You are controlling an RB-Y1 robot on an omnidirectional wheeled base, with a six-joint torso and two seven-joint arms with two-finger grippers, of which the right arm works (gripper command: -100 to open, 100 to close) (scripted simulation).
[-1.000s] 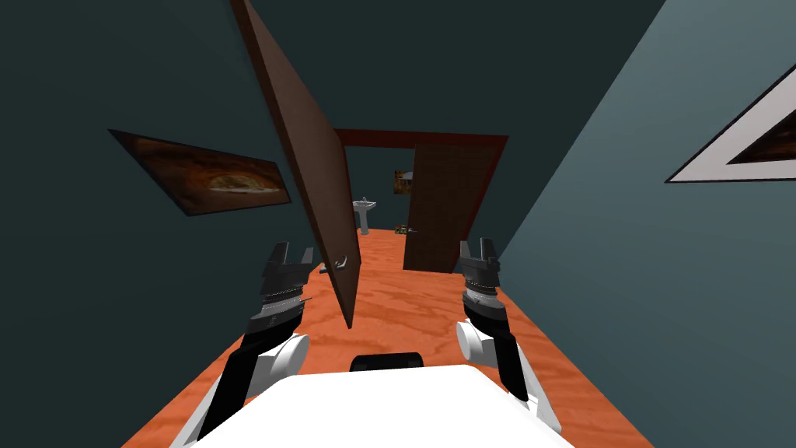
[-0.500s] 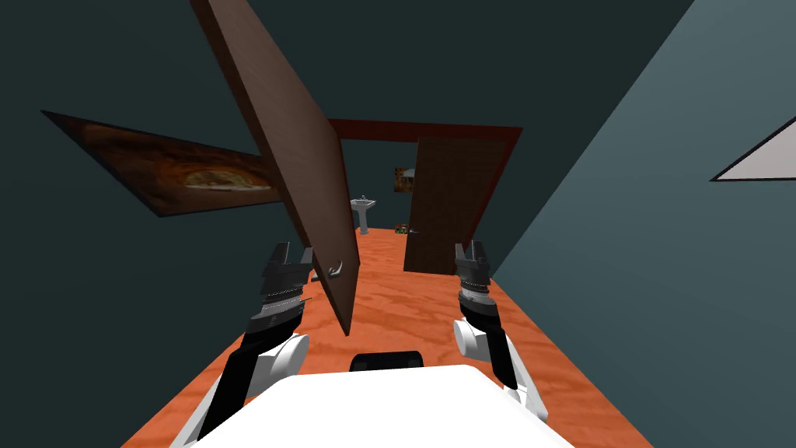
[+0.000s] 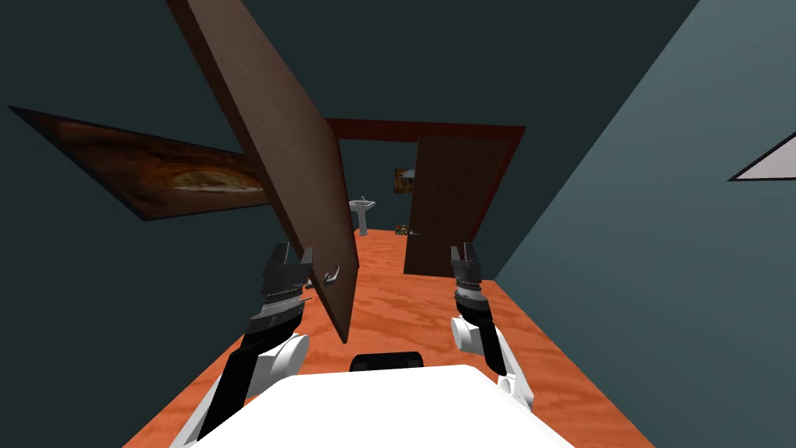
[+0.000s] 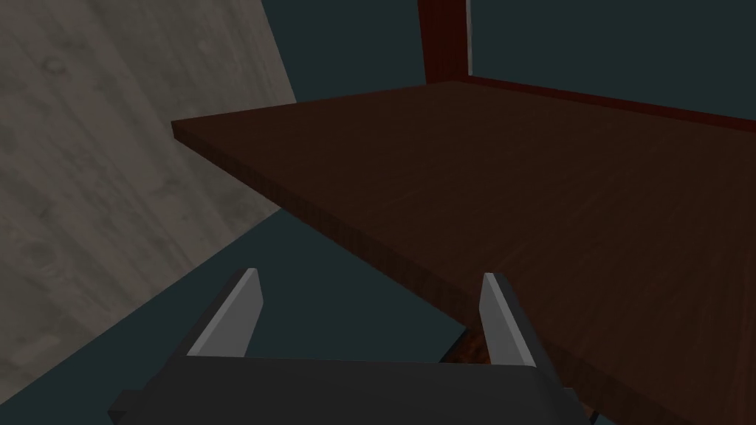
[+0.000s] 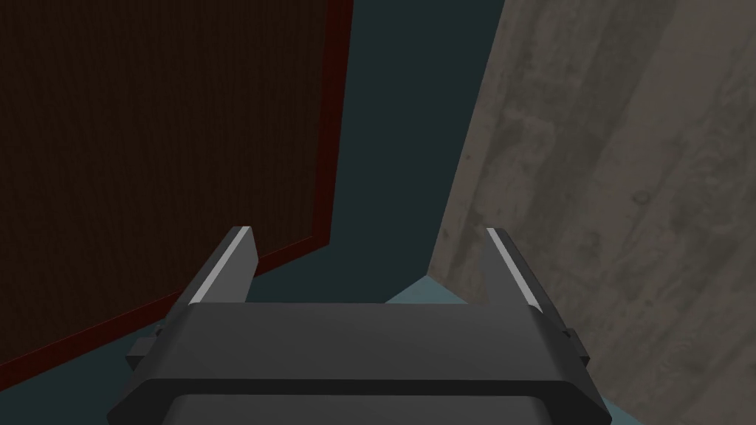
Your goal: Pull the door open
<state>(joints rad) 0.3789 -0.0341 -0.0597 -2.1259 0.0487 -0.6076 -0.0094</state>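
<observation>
The dark brown door (image 3: pixel 295 179) stands swung well into the hallway, its free edge pointing at me. A small grey lever handle (image 3: pixel 333 274) sits low on the door's right face. My left gripper (image 3: pixel 294 257) is open just left of that edge, level with the handle and holding nothing. In the left wrist view the door slab (image 4: pixel 561 199) runs across in front of the left gripper (image 4: pixel 369 299), and one finger (image 4: pixel 503 325) lies close by the door's thin edge. My right gripper (image 3: pixel 464 253) hangs open and empty at the hallway's right side.
A second brown door (image 3: pixel 447 206) in a red frame (image 3: pixel 427 130) stands ajar at the hallway's end, with a white pedestal sink (image 3: pixel 362 211) beyond it. Framed pictures hang on the left wall (image 3: pixel 148 167) and the right wall (image 3: pixel 766 163). The orange floor (image 3: pixel 412 311) runs between dark teal walls.
I have driven forward, so the door looms larger and further left, and its handle appears lower and closer to me. The whole view has shifted. My right gripper has drifted slightly inward.
</observation>
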